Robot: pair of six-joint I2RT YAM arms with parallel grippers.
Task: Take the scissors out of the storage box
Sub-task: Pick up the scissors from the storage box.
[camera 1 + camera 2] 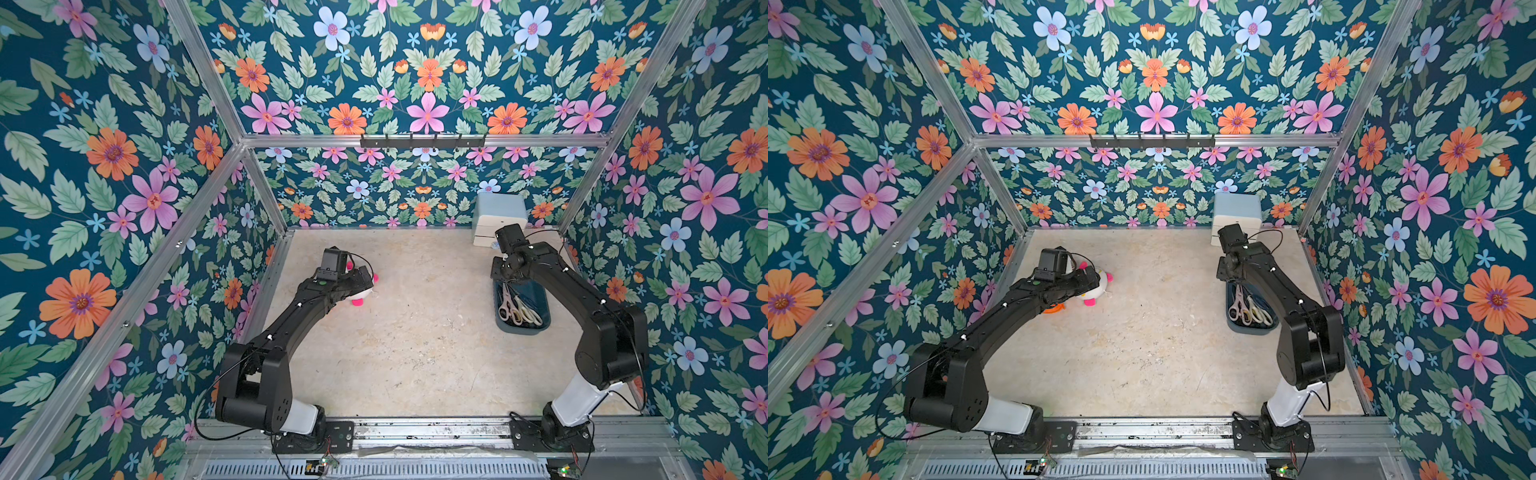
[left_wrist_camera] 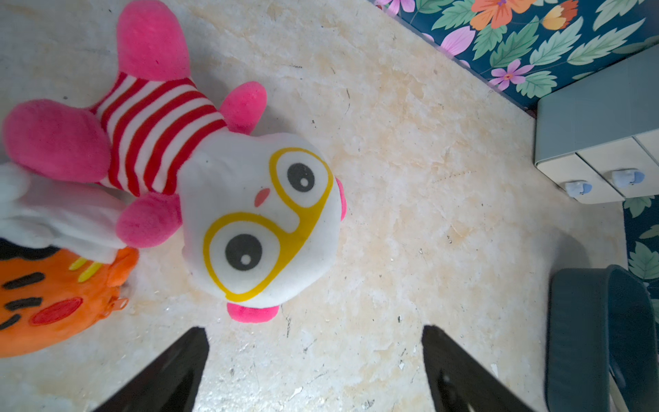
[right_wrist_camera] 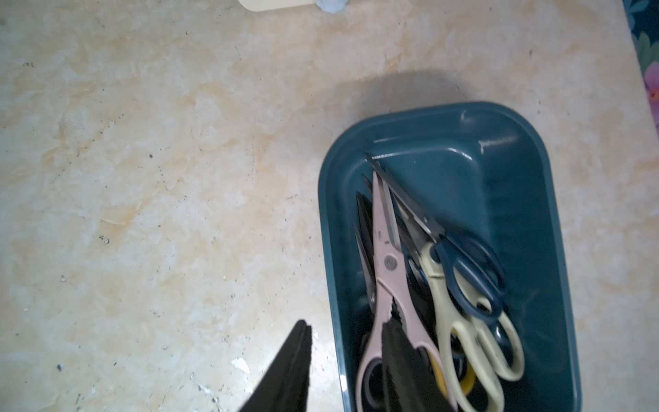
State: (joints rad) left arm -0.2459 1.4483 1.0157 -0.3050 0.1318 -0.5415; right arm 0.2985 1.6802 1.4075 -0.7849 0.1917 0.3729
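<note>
The storage box point(image 1: 542, 322) point(image 1: 1235, 326) point(image 3: 517, 199), a dark teal tub, sits on the table's right side. Several scissors point(image 1: 517, 307) point(image 1: 1252, 309) lie inside it with blades toward the back wall. Pink-handled shears point(image 3: 387, 264) and cream-handled shears point(image 3: 460, 321) lie on top. A dark-blue-handled pair point(image 3: 470, 264) rests on the cream pair, and black and yellow handles show beneath. My right gripper point(image 3: 346, 330) hovers open over the box's left rim, one finger point(image 3: 392, 342) above the pink handle, the other over bare table. My left gripper point(image 2: 313, 333) is open and empty, far left.
A white plush toy point(image 1: 365, 291) point(image 2: 260, 214) with pink limbs and red stripes lies under my left wrist. An orange plush point(image 1: 1054, 308) point(image 2: 53, 303) lies beside it. A pale-blue three-drawer cabinet point(image 1: 498, 216) point(image 2: 599, 142) stands at the back right. Floral walls enclose the table.
</note>
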